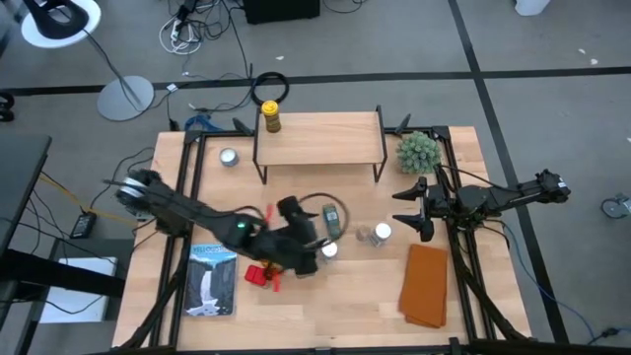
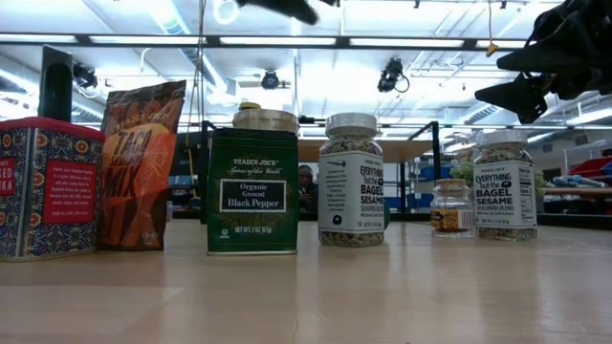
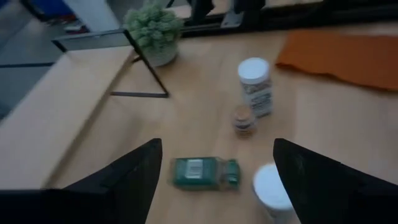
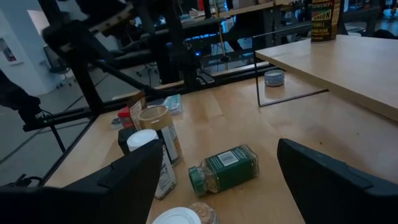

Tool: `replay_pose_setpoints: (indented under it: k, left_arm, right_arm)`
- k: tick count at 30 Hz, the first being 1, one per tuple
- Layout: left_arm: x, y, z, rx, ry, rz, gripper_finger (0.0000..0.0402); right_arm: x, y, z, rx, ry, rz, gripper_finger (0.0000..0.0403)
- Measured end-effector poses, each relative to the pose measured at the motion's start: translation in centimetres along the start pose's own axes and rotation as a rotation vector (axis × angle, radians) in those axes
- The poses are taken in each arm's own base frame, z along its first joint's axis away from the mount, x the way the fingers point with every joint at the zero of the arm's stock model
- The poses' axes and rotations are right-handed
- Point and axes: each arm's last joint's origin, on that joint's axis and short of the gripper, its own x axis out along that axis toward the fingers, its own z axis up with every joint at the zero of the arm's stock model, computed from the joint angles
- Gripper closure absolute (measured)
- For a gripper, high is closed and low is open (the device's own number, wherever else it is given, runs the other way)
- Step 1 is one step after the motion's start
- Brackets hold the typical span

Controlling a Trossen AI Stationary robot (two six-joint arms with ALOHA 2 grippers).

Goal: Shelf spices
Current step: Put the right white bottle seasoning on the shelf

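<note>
Left claw (image 3: 214, 163) above toppled green jar (image 3: 204, 172)

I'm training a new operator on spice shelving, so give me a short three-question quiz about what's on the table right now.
1. True or false: the green jar with the green lid lies on its side on the big wooden tabletop.
2. How many containers stand on the low light-wood shelf with black legs? A none, B one, C three.
3. Which is nearer the spiky green plant: the left arm or the right arm?

Key: 1 true. 2 B, the jar with the yellow lid at one end. 3 the right arm.
</note>
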Motion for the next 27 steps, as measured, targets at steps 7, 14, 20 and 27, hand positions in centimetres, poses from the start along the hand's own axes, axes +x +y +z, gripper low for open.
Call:
replay_pose_setpoints:
  k: [7, 14, 20, 27]
  left_arm:
    - [-3.0, 2.3, -5.8, -0.085, -0.185, -0.153, 0.009]
    - [-5.8, 5.4, -10.2, -0.134, -0.285, -0.213, 0.009]
    - [-7.8, 7.3, -12.2, -0.17, -0.339, -0.249, 0.009]
    - [-9.0, 8.8, -13.5, -0.18, -0.388, -0.263, 0.009]
  right_arm:
    - [0.0, 0.0, 0.0, 0.002, -0.004, 0.001, 0.0085]
    - [0.0, 0.0, 0.0, 0.002, -0.004, 0.001, 0.0085]
    - [0.0, 0.0, 0.0, 0.002, -0.004, 0.001, 0.0085]
    - [0.0, 0.0, 0.1, 0.004, -0.011, 0.003, 0.0085]
